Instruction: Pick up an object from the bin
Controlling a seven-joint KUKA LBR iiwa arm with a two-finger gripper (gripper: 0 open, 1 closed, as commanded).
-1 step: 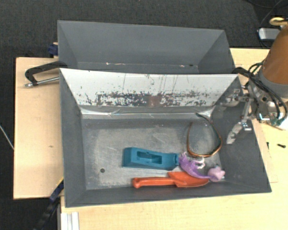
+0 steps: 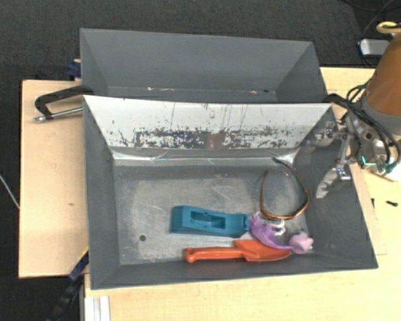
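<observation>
left floor (image 2: pixel 144 202) bare, heap (image 2: pixel 267 234) crowds front-right

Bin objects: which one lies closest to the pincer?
The thin brown wire hoop at right; blue plastic block, orange scoop and purple toy lie farther away.

**Surface finishes inside the grey metal bin (image 2: pixel 100 199).**
The side walls are matt and smooth; the far wall is shiny, scratched and dark-speckled. The blue block (image 2: pixel 207 221) and orange scoop (image 2: pixel 234 252) look like smooth plastic. The purple piece (image 2: pixel 277 235) looks slightly glossy, and the thin brown hoop (image 2: pixel 284 217) has a coppery sheen.
</observation>
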